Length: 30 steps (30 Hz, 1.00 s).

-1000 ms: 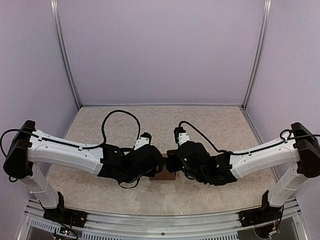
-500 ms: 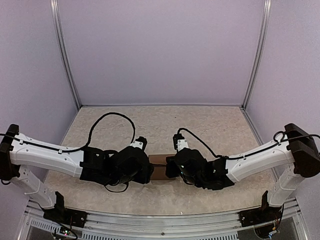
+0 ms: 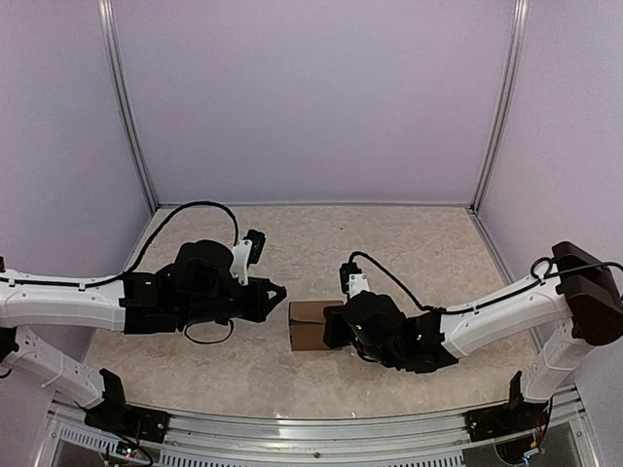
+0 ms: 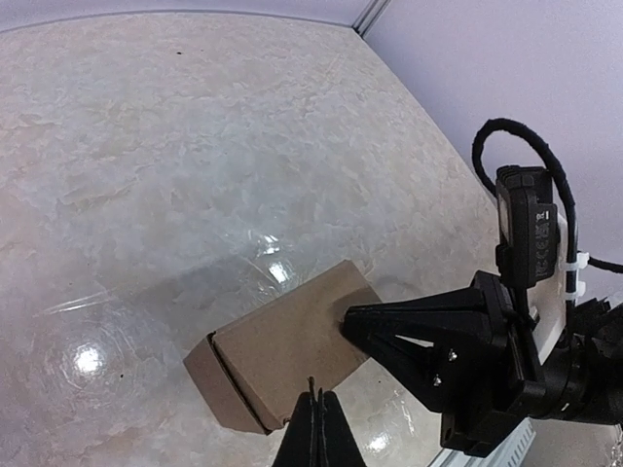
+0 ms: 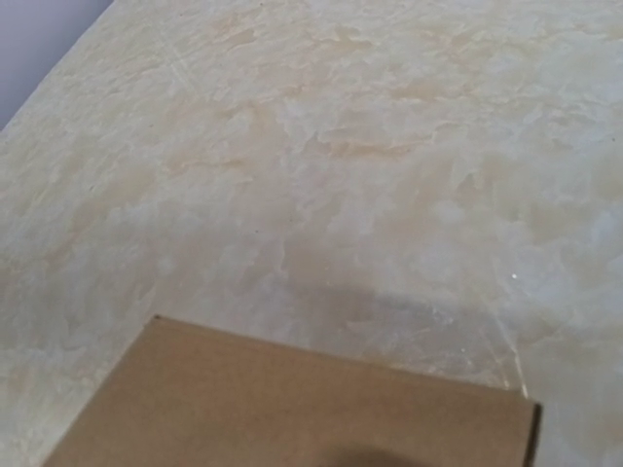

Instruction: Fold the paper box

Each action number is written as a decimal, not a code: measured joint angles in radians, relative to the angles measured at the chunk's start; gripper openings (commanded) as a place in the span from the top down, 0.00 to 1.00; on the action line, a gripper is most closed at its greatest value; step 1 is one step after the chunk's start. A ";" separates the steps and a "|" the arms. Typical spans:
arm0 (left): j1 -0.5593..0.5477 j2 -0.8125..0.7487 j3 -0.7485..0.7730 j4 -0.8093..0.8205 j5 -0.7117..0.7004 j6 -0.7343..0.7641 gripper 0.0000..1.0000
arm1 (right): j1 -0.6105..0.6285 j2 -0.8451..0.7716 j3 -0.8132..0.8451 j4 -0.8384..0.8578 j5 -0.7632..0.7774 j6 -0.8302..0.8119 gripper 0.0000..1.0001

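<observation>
Withdrawn leftward since a second ago, the left gripper (image 3: 279, 290), fingers together, is seen just left of the closed-up paper box (image 3: 310, 326) on the tabletop (image 3: 419, 253), its long axis seemingly toward the nearer right gripper (image 4: 362, 326), likewise closed and touching its right end.

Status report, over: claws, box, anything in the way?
Left claw shut, clear of paper box. Right claw shut, tip at its end. Box folded closed, on table. Nothing blocking.

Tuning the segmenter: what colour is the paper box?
Plain brown cardboard, unprinted; the paper box shows best in the left wrist view.
</observation>
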<state>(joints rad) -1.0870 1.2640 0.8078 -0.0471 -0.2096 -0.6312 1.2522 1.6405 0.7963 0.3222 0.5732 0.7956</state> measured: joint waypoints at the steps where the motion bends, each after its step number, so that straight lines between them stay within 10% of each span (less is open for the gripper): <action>1: 0.018 0.002 -0.013 0.026 0.037 0.000 1.00 | 0.000 0.000 -0.002 0.003 0.000 0.000 1.00; 15: 0.140 0.195 -0.157 0.346 0.359 -0.106 1.00 | 0.000 0.000 -0.007 0.011 -0.010 0.000 1.00; 30: 0.177 0.267 -0.196 0.527 0.411 -0.186 1.00 | -0.015 -0.118 -0.030 -0.079 -0.106 -0.097 1.00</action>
<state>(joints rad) -0.9104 1.5314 0.6117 0.4801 0.2016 -0.8173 1.2373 1.5223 0.7662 0.2432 0.4671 0.6983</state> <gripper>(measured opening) 0.004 0.003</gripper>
